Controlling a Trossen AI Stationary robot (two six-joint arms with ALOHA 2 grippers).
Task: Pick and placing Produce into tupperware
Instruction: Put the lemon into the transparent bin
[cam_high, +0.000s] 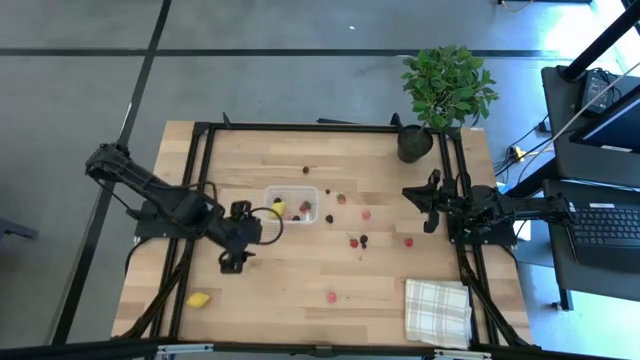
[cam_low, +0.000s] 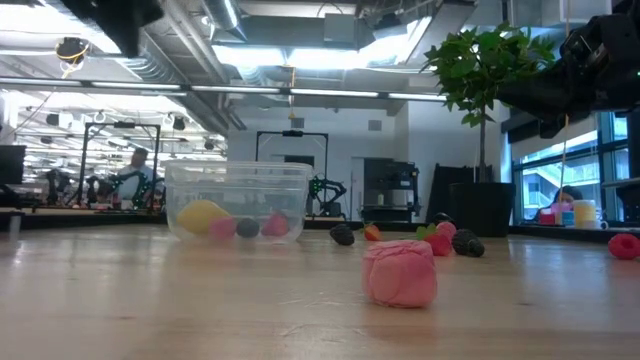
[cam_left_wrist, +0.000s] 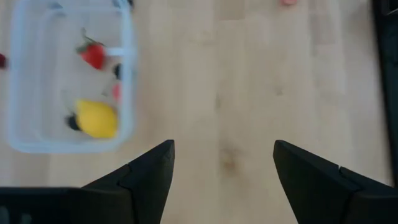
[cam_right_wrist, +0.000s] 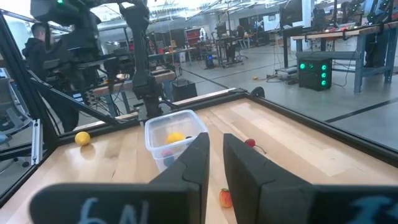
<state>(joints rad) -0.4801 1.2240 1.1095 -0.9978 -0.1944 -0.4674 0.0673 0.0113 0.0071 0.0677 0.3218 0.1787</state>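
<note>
High view puts my left gripper (cam_high: 233, 264) just beside the clear tupperware (cam_high: 291, 207), on its left-arm side and slightly nearer the table's front edge, hanging over bare wood. Through the left wrist camera I see its two dark fingers (cam_left_wrist: 146, 171) spread wide with nothing between them, so the tool is released, and the tub (cam_left_wrist: 65, 74) sits ahead holding a yellow lemon (cam_left_wrist: 96, 118), a red strawberry (cam_left_wrist: 93, 55) and a couple of small dark pieces. A second lemon (cam_high: 198, 298) lies alone near the front left corner of the wooden table (cam_high: 300, 290). Red and dark berries (cam_high: 357, 240) lie scattered on the wood between the tub and my right arm, with one pink piece (cam_high: 331, 296) nearer the front. My right gripper (cam_high: 431, 201) waits at the table's right edge, its fingers (cam_right_wrist: 193, 158) close together and empty. A checked cloth (cam_high: 437, 310) lies at the front right, a potted plant (cam_high: 445, 85) at the far right corner.
</note>
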